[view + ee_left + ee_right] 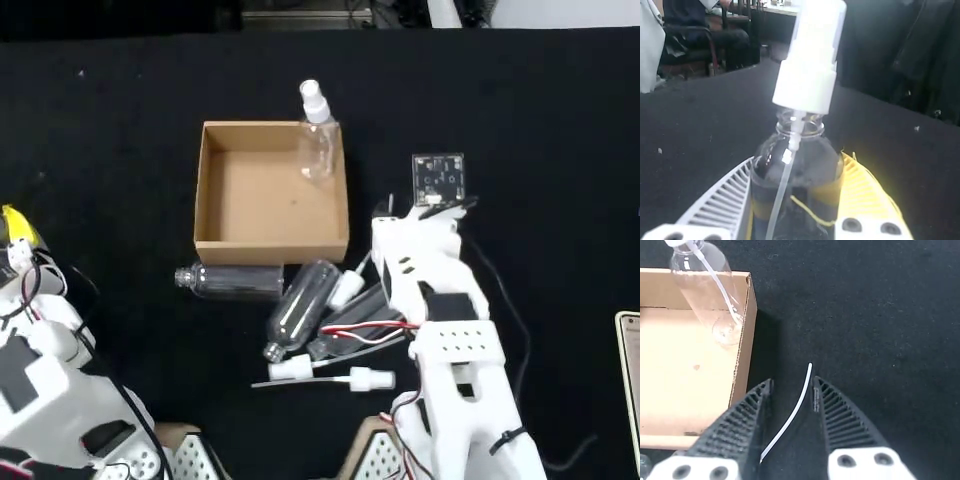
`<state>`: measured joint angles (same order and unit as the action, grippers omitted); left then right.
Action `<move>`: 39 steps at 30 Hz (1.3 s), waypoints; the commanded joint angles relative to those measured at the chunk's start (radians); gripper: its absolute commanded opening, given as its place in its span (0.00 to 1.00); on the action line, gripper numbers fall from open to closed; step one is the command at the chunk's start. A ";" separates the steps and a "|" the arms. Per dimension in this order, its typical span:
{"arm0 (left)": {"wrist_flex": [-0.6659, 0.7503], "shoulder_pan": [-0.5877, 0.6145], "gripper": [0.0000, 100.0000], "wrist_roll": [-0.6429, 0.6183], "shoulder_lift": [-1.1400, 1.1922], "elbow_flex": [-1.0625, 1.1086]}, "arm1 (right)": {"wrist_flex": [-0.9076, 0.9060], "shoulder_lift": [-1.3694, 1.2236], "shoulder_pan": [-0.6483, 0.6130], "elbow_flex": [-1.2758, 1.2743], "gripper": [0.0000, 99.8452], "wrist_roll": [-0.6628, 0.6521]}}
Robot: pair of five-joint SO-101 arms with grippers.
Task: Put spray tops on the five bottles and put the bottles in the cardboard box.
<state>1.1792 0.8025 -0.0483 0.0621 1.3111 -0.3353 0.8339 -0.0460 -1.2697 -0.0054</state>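
Left pincer (795, 210) clamped on bottle (790, 172); spray top (807, 75) perched crooked (not seated), may topple off. Right pincer (791, 382): part open, empty.

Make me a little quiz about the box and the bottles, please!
1. How many things stand inside the cardboard box? A) none B) one C) three
2. True or false: the spray top over the held bottle in the left gripper is screwed down tight.
3. Fill in: the uncapped bottles beside the box lie on their ____.

Key
1. B, one capped bottle in a corner.
2. False: it sits loose above the neck.
3. sides
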 commanded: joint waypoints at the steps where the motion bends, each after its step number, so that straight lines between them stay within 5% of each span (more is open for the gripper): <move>1: 0.094 0.010 0.07 0.000 0.046 -0.054 | 0.028 0.038 0.015 0.005 0.10 0.008; 39: 0.164 0.012 0.07 0.081 0.121 -0.018 | 0.028 0.038 0.018 0.007 0.10 0.008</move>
<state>1.3172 0.8025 0.0253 0.1880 1.3111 -0.3353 0.8339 -0.0460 -1.2697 -0.0054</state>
